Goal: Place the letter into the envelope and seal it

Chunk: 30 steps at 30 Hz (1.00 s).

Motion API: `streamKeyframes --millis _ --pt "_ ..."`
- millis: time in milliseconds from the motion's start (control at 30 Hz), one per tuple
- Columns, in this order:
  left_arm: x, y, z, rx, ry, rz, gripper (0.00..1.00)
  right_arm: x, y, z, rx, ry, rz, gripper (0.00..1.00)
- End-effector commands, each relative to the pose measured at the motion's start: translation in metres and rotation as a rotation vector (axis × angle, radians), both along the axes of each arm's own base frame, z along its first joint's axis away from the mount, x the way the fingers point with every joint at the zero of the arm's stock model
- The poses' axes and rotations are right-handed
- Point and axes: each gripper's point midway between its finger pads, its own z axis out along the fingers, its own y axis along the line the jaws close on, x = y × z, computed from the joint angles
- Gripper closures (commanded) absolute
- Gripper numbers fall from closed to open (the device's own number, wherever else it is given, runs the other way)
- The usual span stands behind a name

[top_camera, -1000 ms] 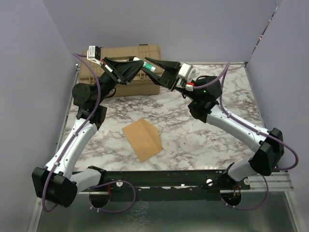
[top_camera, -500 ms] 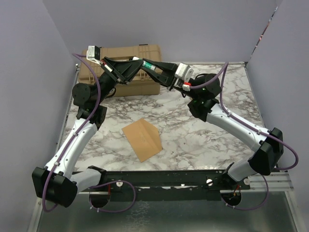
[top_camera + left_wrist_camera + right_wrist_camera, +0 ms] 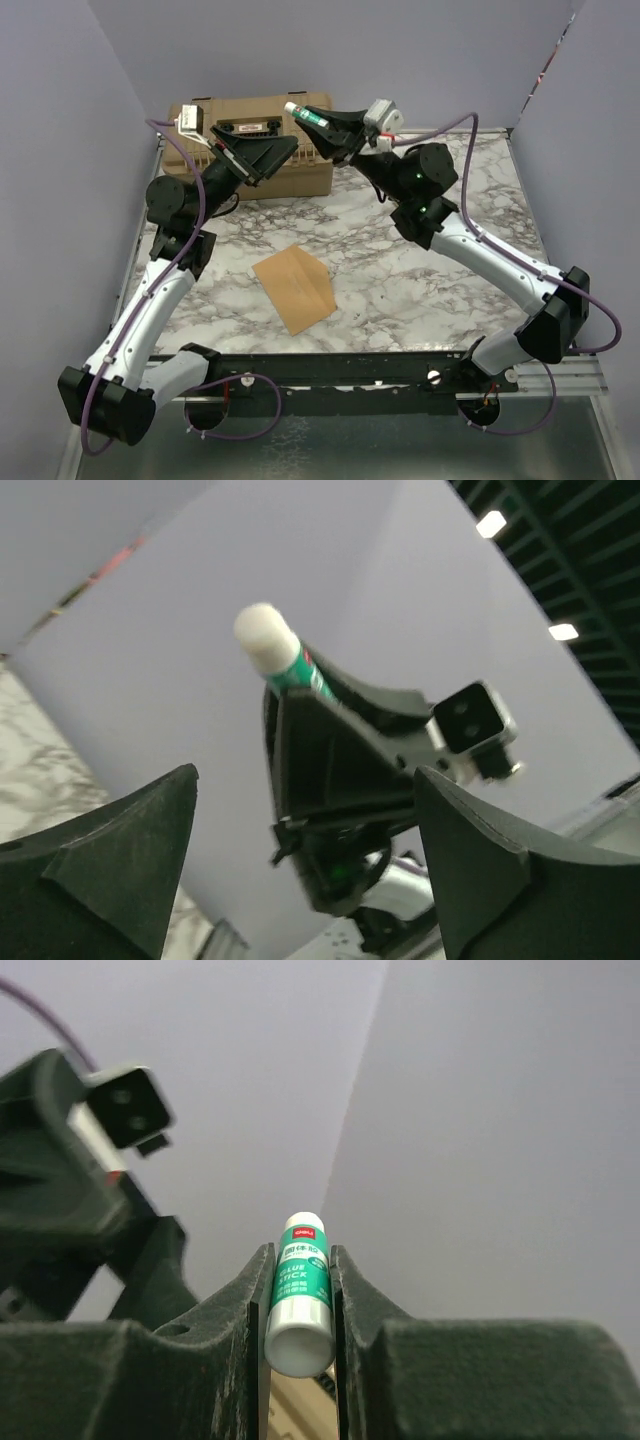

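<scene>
Farther back, tan case [image 3: 300, 180] behind envelope [image 3: 293, 290]

Glue stick [image 3: 299, 1305], green label reading "GLUE STICK", small red logo above it illegible

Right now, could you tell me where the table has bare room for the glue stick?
The marble-patterned table is bare between the orange-brown kraft paper envelope and the right arm, and in the far right corner. Crowded: the far left, where the tan plastic case sits and the right gripper holds the green-and-white glue stick.
</scene>
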Motion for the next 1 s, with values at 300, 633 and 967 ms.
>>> streamKeyframes --millis 300,633,967 --pt "0.006 0.031 -0.177 0.636 0.124 0.261 0.20 0.045 -0.033 -0.139 -0.300 0.927 -0.323 1.00" --pt "-0.007 0.049 -0.279 0.742 0.378 0.278 0.30 -0.034 -0.016 -0.306 -0.597 1.332 -0.214 0.99" --pt "-0.003 0.086 -0.382 0.841 0.718 0.437 0.84 -0.077 0.033 -0.409 -0.810 1.450 -0.253 0.99"
